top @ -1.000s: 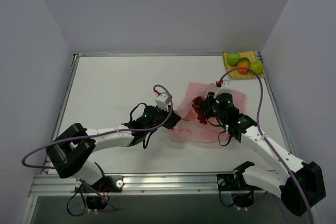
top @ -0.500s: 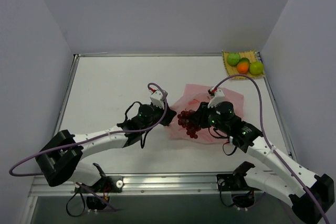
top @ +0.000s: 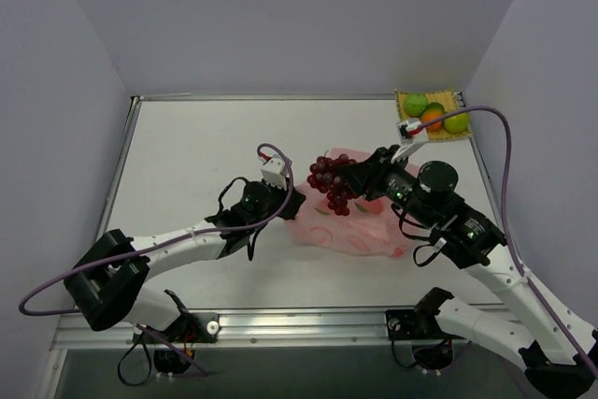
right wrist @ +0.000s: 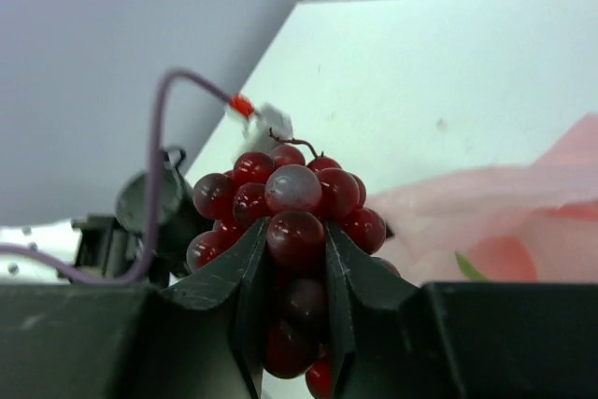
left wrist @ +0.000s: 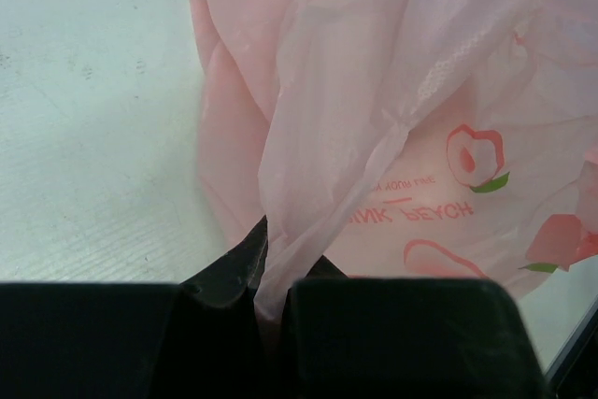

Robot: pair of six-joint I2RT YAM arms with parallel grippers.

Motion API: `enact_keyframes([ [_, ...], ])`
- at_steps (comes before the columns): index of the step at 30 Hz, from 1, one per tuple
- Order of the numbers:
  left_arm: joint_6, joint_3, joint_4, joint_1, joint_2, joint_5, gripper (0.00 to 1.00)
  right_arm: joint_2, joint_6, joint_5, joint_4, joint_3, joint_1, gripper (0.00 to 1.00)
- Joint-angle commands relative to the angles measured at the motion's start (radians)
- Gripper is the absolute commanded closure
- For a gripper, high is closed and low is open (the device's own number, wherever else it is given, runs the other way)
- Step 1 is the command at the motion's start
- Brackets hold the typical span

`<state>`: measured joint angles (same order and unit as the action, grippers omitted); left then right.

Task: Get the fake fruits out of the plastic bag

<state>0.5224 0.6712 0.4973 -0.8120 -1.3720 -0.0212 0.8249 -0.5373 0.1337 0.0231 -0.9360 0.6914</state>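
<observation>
Up has come the grape bunch point(top: 329, 182): half a second ago it hung low at the bag's near-left edge, and now my right gripper point(top: 344, 178) carries it higher, above the bag's far-left part, with that arm drawn up and back to the right. My left gripper point(top: 288, 201) has hardly shifted and stays at the bag's left edge.

From overhead, the pink bag point(top: 355, 226) lies spread on the table point(top: 187, 156) below my right gripper. Well beyond that gripper, in the far right corner, a yellow mat point(top: 451, 96) holds two green fruits point(top: 415, 105) and an orange point(top: 432, 119). Neither wrist camera shows those.

The left wrist view shows what the overhead cannot: my left gripper point(left wrist: 271, 268) is closed on a gathered fold of the bag point(left wrist: 374, 137), which rises from between the fingers and fans out ahead, its print reading backwards.

In the right wrist view my right gripper point(right wrist: 294, 240) is clamped on the grape bunch point(right wrist: 290, 221), one finger on each side. The bunch's long axis runs along my fingers, and its thin stem points past my fingertips. The bag point(right wrist: 505, 212) lies to the right.
</observation>
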Motion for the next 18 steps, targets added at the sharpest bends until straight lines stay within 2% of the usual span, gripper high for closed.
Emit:
enact_keyframes([
  [1,-0.015,0.016,0.012,0.004,-0.015,-0.002,0.98,0.032,0.065,-0.141,-0.075,-0.139,0.003,1.0],
  [2,-0.015,0.016,0.014,0.004,-0.022,-0.005,0.98,0.069,0.082,-0.229,-0.089,-0.165,0.003,1.0],
  [5,-0.022,0.018,0.011,0.004,-0.03,0.007,0.98,0.169,0.172,-0.365,-0.11,-0.259,-0.003,1.0],
  [6,-0.028,0.019,0.004,0.004,-0.03,0.01,0.98,0.195,0.193,-0.466,-0.111,-0.308,-0.006,1.0],
  [10,-0.035,0.008,0.009,0.004,-0.024,0.01,0.98,0.318,0.336,-0.712,-0.185,-0.357,-0.03,1.0],
  [18,-0.047,0.001,0.035,0.004,-0.039,0.012,0.98,0.52,0.413,-0.64,-0.388,-0.369,-0.387,1.0],
])
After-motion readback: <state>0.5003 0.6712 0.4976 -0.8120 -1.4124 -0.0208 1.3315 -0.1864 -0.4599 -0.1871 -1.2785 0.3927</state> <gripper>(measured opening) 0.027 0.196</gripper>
